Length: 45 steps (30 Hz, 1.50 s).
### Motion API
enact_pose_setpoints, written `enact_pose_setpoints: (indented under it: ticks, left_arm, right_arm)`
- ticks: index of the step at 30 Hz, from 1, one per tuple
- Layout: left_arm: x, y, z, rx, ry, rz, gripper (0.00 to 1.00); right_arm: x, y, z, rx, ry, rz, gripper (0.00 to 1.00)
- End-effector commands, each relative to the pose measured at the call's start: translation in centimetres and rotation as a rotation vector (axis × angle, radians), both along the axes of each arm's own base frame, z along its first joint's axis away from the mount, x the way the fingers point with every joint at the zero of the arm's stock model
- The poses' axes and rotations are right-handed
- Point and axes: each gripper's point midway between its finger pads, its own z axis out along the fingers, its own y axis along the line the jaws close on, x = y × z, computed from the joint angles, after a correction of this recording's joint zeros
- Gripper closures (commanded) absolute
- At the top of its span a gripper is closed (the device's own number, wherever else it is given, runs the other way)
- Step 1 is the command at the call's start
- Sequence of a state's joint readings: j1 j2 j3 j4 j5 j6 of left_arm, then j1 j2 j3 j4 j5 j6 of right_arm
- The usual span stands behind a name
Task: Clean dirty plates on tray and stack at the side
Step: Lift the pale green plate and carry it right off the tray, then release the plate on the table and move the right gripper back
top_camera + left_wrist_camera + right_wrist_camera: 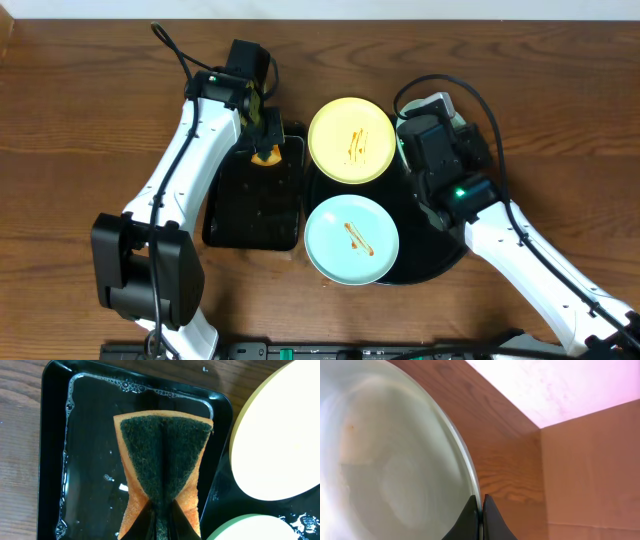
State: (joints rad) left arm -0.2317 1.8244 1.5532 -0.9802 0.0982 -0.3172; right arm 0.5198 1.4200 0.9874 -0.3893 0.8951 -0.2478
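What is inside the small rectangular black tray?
Soapy water with bubbles along the rectangular tray's walls. A green-topped orange sponge, pinched by the left gripper, is held above the tray. The floor under the sponge is hidden.

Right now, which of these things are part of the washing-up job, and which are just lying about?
Job: yellow plate, mint plate, third plate held by its rim, round black tray, sponge, soapy rectangular tray.
Just there: cable, black bar at the near edge.

left claw: pinched closed, pointing down | right claw: pinched closed
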Motion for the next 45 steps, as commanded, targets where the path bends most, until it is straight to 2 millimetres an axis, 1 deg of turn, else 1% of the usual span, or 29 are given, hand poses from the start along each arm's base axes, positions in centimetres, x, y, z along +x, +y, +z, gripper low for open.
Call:
enact_pose_setpoints:
  ticks: [1, 4, 7, 10, 11, 12, 16, 19, 21, 26, 29, 30, 33, 36, 38, 40, 42, 43, 44, 45]
  left_arm:
    - [-0.2, 0.1, 0.3, 0.000, -0.005, 0.004, 0.92]
    - [-0.2, 0.1, 0.3, 0.000, -0.006, 0.004, 0.92]
    - [-0.2, 0.1, 0.3, 0.000, -0.006, 0.004, 0.93]
    - [-0.2, 0.1, 0.3, 0.000, -0.005, 0.004, 0.92]
    - [-0.2, 0.1, 0.3, 0.000, -0.005, 0.004, 0.92]
    - [-0.2, 0.1, 0.3, 0.000, -0.005, 0.004, 0.92]
    - [-0.2, 0.1, 0.3, 0.000, -0.005, 0.004, 0.92]
    - [-0.2, 0.1, 0.3, 0.000, -0.005, 0.004, 0.92]
    - [-0.2, 0.1, 0.3, 0.000, -0.005, 0.004, 0.92]
    - [-0.2, 0.1, 0.3, 0.000, -0.005, 0.004, 0.92]
    - [-0.2, 0.1, 0.3, 0.000, -0.005, 0.004, 0.92]
    - [-0.2, 0.1, 0.3, 0.000, -0.005, 0.004, 0.92]
    - [-0.2, 0.1, 0.3, 0.000, -0.005, 0.003, 0.92]
    - [-0.2, 0.1, 0.3, 0.001, -0.005, 0.004, 0.92]
    - [-0.2, 0.1, 0.3, 0.001, -0.004, 0.003, 0.92]
    - [-0.2, 0.2, 0.2, 0.002, -0.002, 0.000, 0.92]
    - [-0.4, 0.2, 0.0, 0.007, 0.001, -0.016, 0.93]
    - [-0.5, 0.2, -0.1, 0.010, 0.004, -0.028, 0.92]
    - [-0.6, 0.2, -0.2, 0.013, 0.007, -0.034, 0.92]
    - [-0.7, 0.3, -0.4, 0.015, 0.013, -0.038, 0.92]
  right_arm:
    - [0.0, -0.6, 1.9, -0.044, -0.044, -0.028, 0.99]
    - [0.0, -0.7, 1.9, -0.033, -0.051, -0.037, 0.99]
    - [0.0, -1.9, 1.8, 0.038, -0.091, -0.109, 0.99]
    - [0.3, -2.6, 0.2, 0.172, -0.067, -0.140, 0.99]
    - [0.4, -3.4, -0.8, 0.267, -0.055, -0.172, 0.99]
    - [0.5, -4.2, -1.2, 0.319, -0.056, -0.202, 0.99]
    - [1.3, -7.2, -2.1, 0.507, -0.055, -0.283, 0.99]
    - [1.5, -10.6, -2.2, 0.631, -0.084, -0.373, 0.99]
    - [1.3, -13.0, -2.4, 0.692, -0.107, -0.439, 0.99]
    - [-0.8, -19.9, -3.2, 0.768, -0.177, -0.652, 0.99]
    - [-2.4, -23.5, -4.1, 0.770, -0.190, -0.757, 0.99]
    - [-2.6, -24.1, -4.5, 0.778, -0.187, -0.776, 0.99]
    - [-3.2, -25.5, -6.4, 0.824, -0.156, -0.818, 0.99]
    - [-3.3, -26.2, -8.4, 0.865, -0.117, -0.844, 0.99]
    - [-3.5, -26.7, -9.3, 0.866, -0.103, -0.866, 0.99]
    - [-3.4, -27.1, -9.8, 0.862, -0.099, -0.869, 0.99]
    - [-3.1, -27.5, -9.8, 0.853, -0.110, -0.859, 0.99]
    - [-2.9, -27.8, -9.6, 0.852, -0.125, -0.854, 0.96]
    - [-2.5, -28.0, -9.3, 0.852, -0.144, -0.845, 0.86]
    - [-2.1, -28.0, -8.9, 0.853, -0.160, -0.826, 0.70]
